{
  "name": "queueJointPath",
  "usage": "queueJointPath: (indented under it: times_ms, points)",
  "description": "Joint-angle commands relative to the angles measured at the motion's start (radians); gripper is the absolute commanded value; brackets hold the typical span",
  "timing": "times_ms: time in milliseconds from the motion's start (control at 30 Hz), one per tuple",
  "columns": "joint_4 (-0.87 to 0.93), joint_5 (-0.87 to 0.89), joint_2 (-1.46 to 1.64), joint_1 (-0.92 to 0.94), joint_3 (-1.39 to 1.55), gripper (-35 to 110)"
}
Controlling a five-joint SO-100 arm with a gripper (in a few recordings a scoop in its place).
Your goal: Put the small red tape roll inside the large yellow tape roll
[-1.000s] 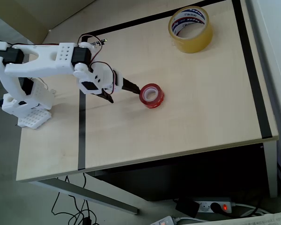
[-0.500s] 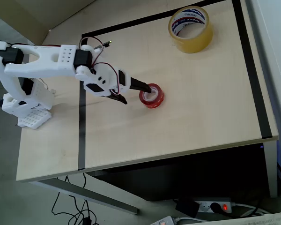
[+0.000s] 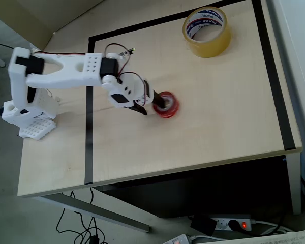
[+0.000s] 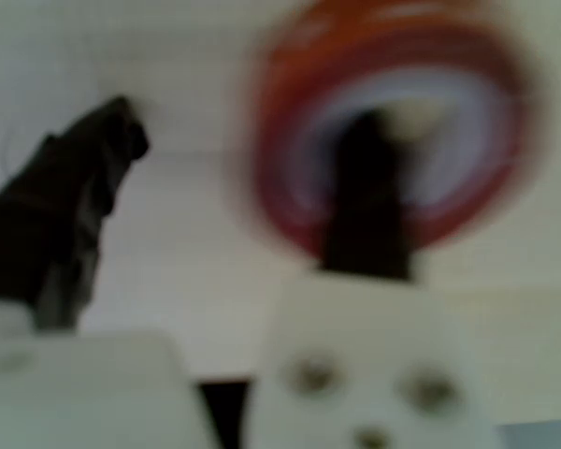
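Small red tape roll (image 3: 165,104) lies mid-bench in the overhead view, well apart from the large yellow tape roll (image 3: 207,31); the arm has advanced, jaws (image 3: 150,103) now at its rim; in the wrist view, one finger (image 4: 366,192) sits inside the blurred core, the other outside; jaws open, straddling the wall, nothing gripped yet.

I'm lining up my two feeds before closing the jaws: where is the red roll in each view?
Overhead view: the red roll lies mid-table, just right of the gripper, well below-left of the yellow roll.
Wrist view: the red roll fills the upper right, blurred, with one dark finger reaching into its white core.
Shared landmark: that finger in the roll's hole; the other finger stands outside the ring.
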Motion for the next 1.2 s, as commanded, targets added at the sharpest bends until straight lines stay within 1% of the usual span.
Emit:
queueJointPath:
  times_ms: [0, 133, 267, 467, 600, 767, 800, 933, 1167]
  points:
    - [0.092, -0.035, -0.021, 0.0, -0.097, 0]
    - [0.129, -0.04, 0.114, -0.006, -0.106, 0]
    - [0.118, -0.04, 0.324, -0.029, -0.126, 0]
    - [0.12, -0.032, 0.46, -0.1, -0.39, 0]
    - [0.114, -0.015, 0.417, -0.15, -0.646, 0]
    - [0.103, 0.018, 0.196, -0.201, -1.092, 0]
    - [0.081, 0.023, 0.167, -0.212, -1.134, 0]
    - [-0.055, 0.069, 0.152, -0.245, -1.094, 0]
    - [-0.207, 0.103, 0.018, -0.31, -1.092, 0]
